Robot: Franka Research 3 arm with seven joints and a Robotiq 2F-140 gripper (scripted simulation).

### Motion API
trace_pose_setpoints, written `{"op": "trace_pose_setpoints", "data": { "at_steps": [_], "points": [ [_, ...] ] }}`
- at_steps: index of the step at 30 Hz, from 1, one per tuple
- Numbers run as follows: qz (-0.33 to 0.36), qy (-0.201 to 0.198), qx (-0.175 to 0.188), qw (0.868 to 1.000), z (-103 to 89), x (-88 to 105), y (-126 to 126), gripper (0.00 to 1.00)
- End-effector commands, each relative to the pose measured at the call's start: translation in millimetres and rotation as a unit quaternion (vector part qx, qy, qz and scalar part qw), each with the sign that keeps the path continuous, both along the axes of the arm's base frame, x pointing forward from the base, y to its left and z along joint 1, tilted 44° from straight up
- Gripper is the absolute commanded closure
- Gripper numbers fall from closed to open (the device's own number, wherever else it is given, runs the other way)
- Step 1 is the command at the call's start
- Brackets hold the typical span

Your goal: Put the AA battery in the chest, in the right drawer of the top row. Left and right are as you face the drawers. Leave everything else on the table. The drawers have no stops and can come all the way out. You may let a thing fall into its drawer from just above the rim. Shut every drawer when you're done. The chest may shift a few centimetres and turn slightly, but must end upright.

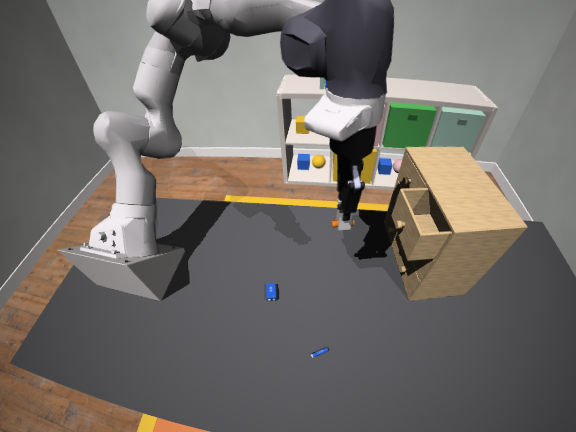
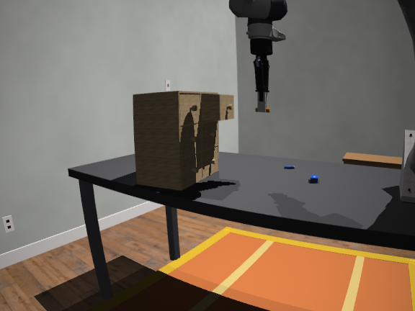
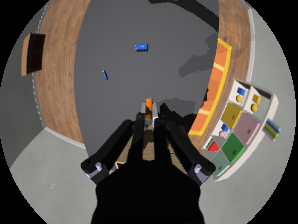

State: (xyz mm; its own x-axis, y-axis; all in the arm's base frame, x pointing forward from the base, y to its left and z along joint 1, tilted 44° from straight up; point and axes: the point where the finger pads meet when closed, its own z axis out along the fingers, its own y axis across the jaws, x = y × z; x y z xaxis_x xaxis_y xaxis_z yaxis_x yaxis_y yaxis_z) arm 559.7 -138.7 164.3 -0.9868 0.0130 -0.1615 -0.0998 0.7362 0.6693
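Note:
The gripper (image 1: 344, 225) (image 2: 262, 107) (image 3: 149, 116) points down and is shut on the orange AA battery (image 1: 335, 223) (image 2: 267, 110) (image 3: 149, 102), whose ends stick out beside the fingertips. It hangs in the air above the table, in front of the chest and clear of it. The wooden chest (image 1: 470, 185) (image 2: 156, 140) stands upright. Its right top drawer (image 1: 429, 246) (image 2: 226, 102) is pulled partly out, and the part of its inside that shows is empty. The left top drawer (image 2: 186, 102) looks shut. The lower drawers look shut, though shadow covers much of them.
A blue block-shaped battery (image 1: 271, 291) (image 2: 314, 178) (image 3: 141, 47) and a thin blue cylindrical battery (image 1: 320, 352) (image 2: 289, 167) (image 3: 105, 75) lie apart on the dark table (image 1: 210, 350) (image 2: 252, 216). A shelf unit (image 1: 430, 89) stands behind the table.

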Motion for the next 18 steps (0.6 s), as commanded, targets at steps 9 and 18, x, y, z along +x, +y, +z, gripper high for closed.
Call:
{"op": "trace_pose_setpoints", "data": {
  "at_steps": [9, 18],
  "points": [
    [0.004, 0.012, 0.008, 1.0, 34.5, -10.7, -25.8, 0.85],
    [0.004, 0.012, 0.008, 1.0, 50.0, -12.7, -40.7, 0.85]
  ]
}}
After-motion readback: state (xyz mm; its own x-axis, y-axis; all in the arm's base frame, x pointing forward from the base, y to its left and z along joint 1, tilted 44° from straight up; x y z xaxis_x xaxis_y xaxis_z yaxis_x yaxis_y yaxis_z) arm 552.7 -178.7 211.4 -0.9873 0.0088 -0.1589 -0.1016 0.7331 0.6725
